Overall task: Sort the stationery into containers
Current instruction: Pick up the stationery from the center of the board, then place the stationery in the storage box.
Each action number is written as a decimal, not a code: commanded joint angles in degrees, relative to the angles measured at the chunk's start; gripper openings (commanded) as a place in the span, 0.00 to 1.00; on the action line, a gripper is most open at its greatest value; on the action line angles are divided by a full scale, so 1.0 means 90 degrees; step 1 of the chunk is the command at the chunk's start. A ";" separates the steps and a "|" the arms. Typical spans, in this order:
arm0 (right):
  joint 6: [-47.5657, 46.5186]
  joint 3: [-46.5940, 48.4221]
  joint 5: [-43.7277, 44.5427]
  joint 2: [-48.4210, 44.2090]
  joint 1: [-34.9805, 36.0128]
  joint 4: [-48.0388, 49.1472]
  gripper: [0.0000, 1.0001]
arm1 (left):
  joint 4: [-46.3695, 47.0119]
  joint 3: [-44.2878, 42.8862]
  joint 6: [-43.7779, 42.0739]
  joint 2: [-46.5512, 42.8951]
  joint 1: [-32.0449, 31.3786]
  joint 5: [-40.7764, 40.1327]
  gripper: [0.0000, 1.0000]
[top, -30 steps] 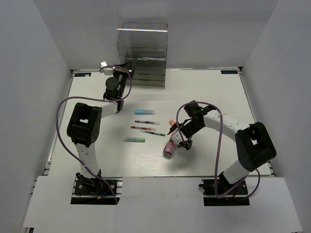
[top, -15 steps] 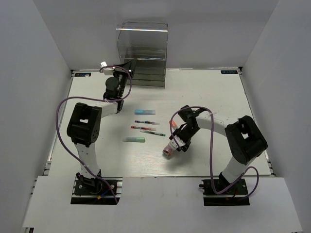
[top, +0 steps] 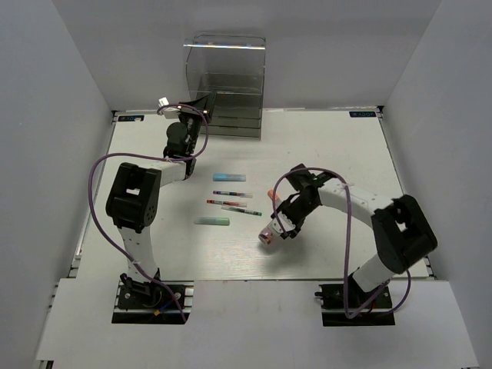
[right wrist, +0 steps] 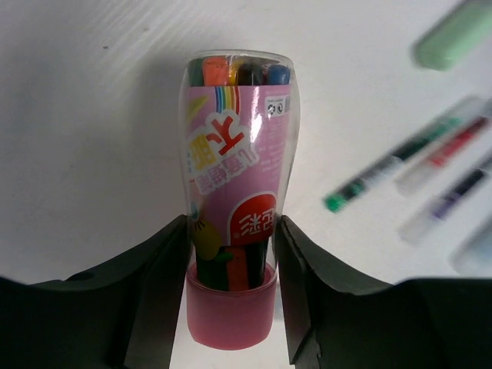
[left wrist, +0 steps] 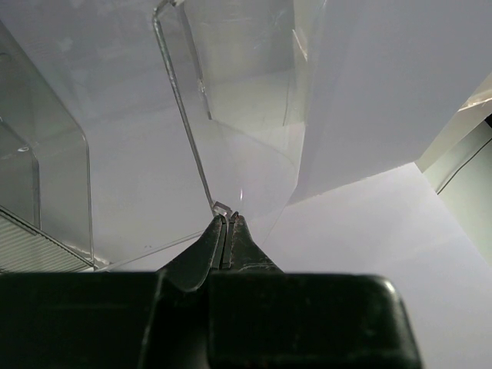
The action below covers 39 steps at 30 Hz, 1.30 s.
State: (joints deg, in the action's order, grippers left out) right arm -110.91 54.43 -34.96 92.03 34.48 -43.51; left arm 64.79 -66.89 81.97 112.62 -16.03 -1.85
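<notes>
The pink tube (right wrist: 234, 177) holds coloured markers. My right gripper (right wrist: 231, 254) is shut on it near its pink cap, low over the table, with a finger pressing each side. In the top view the pink tube (top: 267, 234) lies in front of the pens, at my right gripper (top: 279, 225). The short orange marker (top: 271, 193) lies just behind. Two pale bars (top: 229, 177) (top: 212, 221) and three thin pens (top: 233, 195) lie at mid-table. My left gripper (left wrist: 227, 220) is shut on a thin clear edge of the container (top: 225, 84) at the back.
White walls close in the table on the left, back and right. In the right wrist view a pale green bar (right wrist: 455, 37) and blurred pens (right wrist: 403, 157) lie to the right of the tube. Clear container walls (left wrist: 46, 184) stand close around my left gripper.
My right gripper has come down a little over the pink tube and closed on it; the tube shifted slightly. The left arm has not moved.
</notes>
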 commanded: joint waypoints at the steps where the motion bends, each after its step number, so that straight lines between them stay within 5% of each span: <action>1: 0.0662 0.0075 -0.0403 -0.0897 -0.0042 0.0233 0.10 | 0.0408 -0.0096 0.0013 -0.0160 -0.0035 0.0059 0.00; 9: 0.3814 0.0231 0.0103 -0.1144 -0.0178 0.2829 0.04 | 0.0408 -0.0097 0.0013 -0.0160 -0.0035 0.0059 0.00; 14: 0.4734 0.0727 0.0865 -0.0511 -0.0198 0.4342 0.04 | 0.0408 -0.0097 0.0013 -0.0160 -0.0035 0.0059 0.00; 22: 0.5273 0.2349 0.1599 0.0838 -0.0169 0.5224 0.02 | 0.0408 -0.0097 0.0013 -0.0160 -0.0035 0.0059 0.00; 39: 0.5791 0.3590 0.3093 0.2469 -0.0081 0.8183 0.00 | 0.0408 -0.0282 0.0013 -0.0042 -0.0035 0.0117 0.00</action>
State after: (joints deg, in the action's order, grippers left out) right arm -60.18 82.50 -10.61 113.38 33.67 19.44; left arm 65.45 -66.94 82.19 113.03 -16.10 -1.76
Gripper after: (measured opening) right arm 0.515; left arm 0.068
